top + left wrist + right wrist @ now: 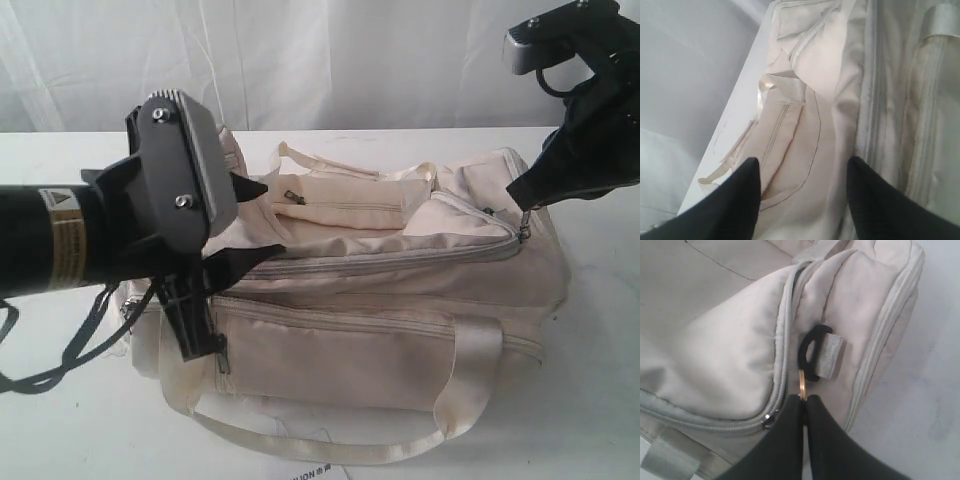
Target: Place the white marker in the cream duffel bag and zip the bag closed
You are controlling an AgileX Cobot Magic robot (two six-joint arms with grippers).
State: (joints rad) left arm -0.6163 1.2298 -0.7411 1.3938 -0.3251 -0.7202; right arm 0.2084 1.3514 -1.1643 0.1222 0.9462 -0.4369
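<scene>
- Bag [400,300] is set on table [600,400], paper [312,471] at its 6 o'clock.
- Left gripper [271,218] is held over its 9 o'clock end, fingers apart.
- Right gripper [802,399] is clamped on zipper pull at 3 o'clock.

**What lies around my work**

A white table [600,400] spreads out in front of me, plain and matte, with faint smudges showing in my right wrist view. Behind it a white curtain [350,60] hangs in soft vertical folds. At the bottom edge of the exterior view a white printed sheet [318,472] lies on the table, its dark lettering too cropped to read.
</scene>
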